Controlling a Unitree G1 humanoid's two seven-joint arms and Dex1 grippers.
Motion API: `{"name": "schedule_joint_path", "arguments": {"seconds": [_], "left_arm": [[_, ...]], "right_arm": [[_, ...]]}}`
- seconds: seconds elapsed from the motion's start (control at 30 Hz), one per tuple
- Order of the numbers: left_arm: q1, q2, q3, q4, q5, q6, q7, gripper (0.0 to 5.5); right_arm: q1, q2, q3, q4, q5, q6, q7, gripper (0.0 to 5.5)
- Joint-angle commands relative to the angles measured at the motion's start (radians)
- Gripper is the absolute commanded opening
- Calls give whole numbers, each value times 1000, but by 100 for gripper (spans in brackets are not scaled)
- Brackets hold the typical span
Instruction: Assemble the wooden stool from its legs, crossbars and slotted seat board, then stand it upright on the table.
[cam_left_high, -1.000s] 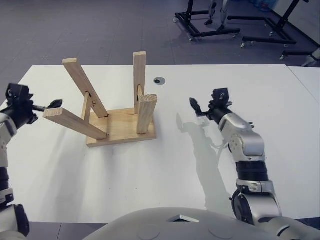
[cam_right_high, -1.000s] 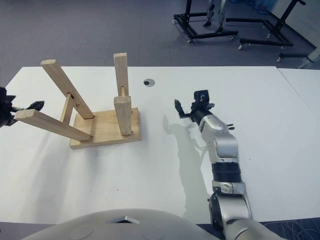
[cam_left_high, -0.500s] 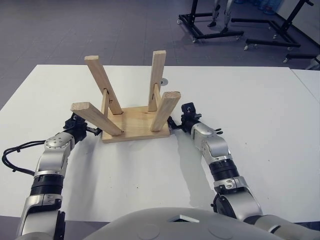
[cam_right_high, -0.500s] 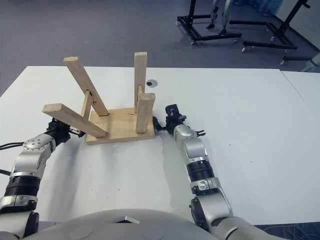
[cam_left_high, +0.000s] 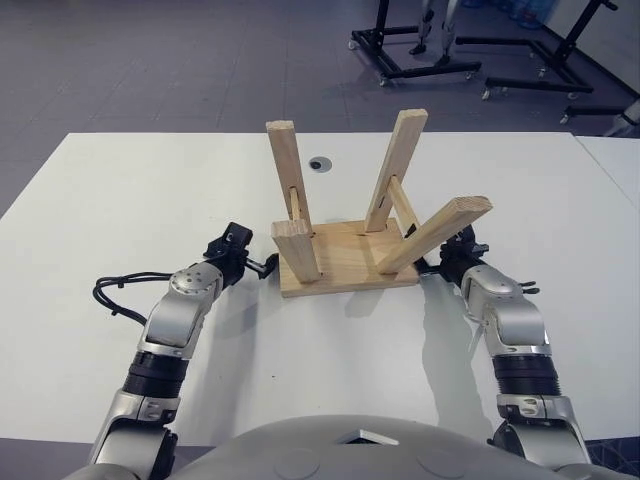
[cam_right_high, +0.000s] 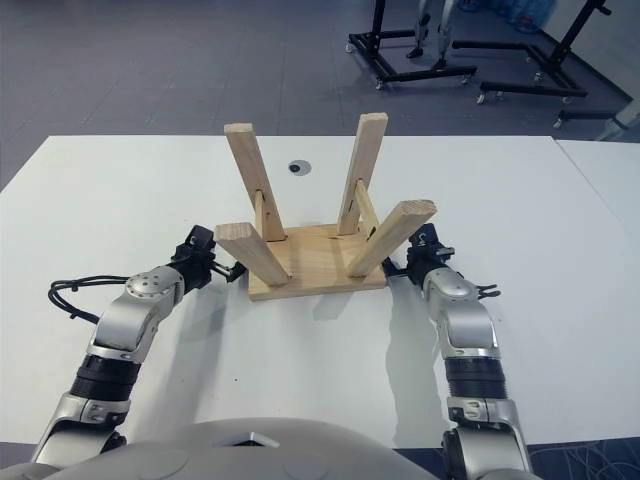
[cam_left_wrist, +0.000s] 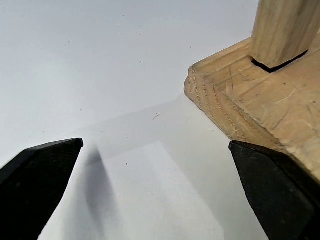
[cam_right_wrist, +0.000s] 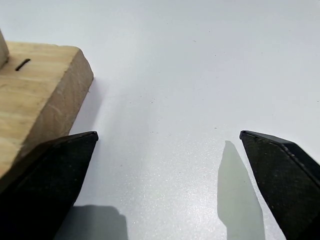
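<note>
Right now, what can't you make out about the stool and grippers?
Head views: the leaning leg hides the fingertips of the right gripper; contact with the seat board unclear.
Head views: crossbar joints too small to judge.
Left wrist view: near leg cut off by the edge.
Seat board's underside: against the table.

dark round grommet (cam_left_high: 318, 162) | black wheeled frames (cam_left_high: 430, 70) | grey floor (cam_left_high: 150, 60) behind
</note>
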Motion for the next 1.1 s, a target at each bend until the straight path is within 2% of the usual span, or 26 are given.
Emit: {"name": "schedule_joint_path", "arguments": {"seconds": [0.03,0.23,0.37,0.43,0.5,0.6,0.7,0.77,0.9,1.03,1.1], "left_arm": [[-38,74,83,24,-3,2,-4,538],[-35,85,109,5,-10,1,-5,538],[-51,228,229,-73,-72,-19,-123,538],[-105,312,402,-86,-258,-18,-290,538],[-133,442,558,-56,-471,29,-541,538],[-91,651,643,39,-650,101,-923,538],[-77,788,566,133,-679,122,-1176,538],[-25,827,486,81,-688,81,-1229,538],[-66,711,403,-47,-713,88,-1192,538],[-96,576,303,-81,-704,61,-1086,538],[-112,540,276,-75,-696,54,-1048,538]], "right_arm": [[-1,49,21,-65,54,80,24,526],[-18,59,24,-90,56,106,14,526],[-79,-28,-52,-59,64,67,49,526],[-147,-114,-122,-42,116,33,142,526],[-211,-243,-191,-26,213,34,327,526],[-219,-466,-222,23,349,58,713,526],[-135,-677,-222,133,422,33,1138,526],[-86,-729,-239,86,485,34,1291,526],[-41,-643,-254,-107,630,82,1306,526],[-50,-494,-126,-203,605,37,1155,526],[-71,-457,-79,-198,578,18,1109,526]]}}
